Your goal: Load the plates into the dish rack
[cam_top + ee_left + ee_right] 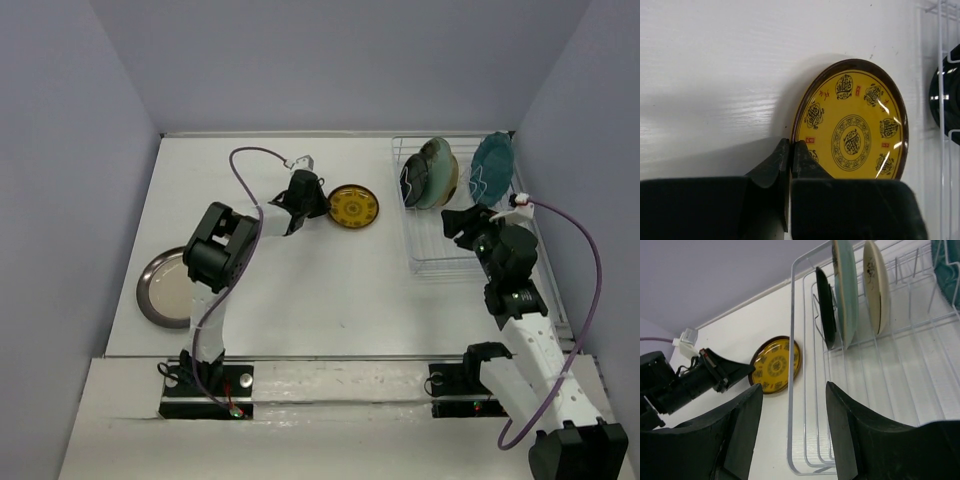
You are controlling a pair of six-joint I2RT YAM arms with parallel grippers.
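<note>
1. The yellow patterned plate (850, 125) lay on the tabletop (300, 300), left of the dish rack (425, 265) and apart from it. The broad shadow on its left side suggested that this edge was raised, though we could not confirm it.
2. We judged the plate rigid, glossy and breakable, and moderately heavy for a two-finger hold. The glaze looked slippery. Only the thin dark rim offered a purchase, so a deep pinch across that rim looked soundest. A shallow one risked the plate pivoting or slipping out.
3. The left end effector (791, 145) stood at the plate's lower left rim. Its fingers were pressed almost together, with only a thin dark sliver between them. We took this to be the rim pinched edge-on.
4. The right end effector (794, 390) hovered over the near end of the rack. Its fingers were spread wide, holding nothing and touching nothing.
5. Four plates stood on edge between the dividers at the far end of the rack:
   - the black plate (826, 305)
   - the pale aqua plate (845, 285)
   - the cream plate (876, 285)
   - the teal plate (947, 265), set further right
6. The near dividers held nothing.
7. The grey metallic plate (160, 290) lay flat at the tabletop's left edge, well apart from the rack, partly behind the left arm.
</note>
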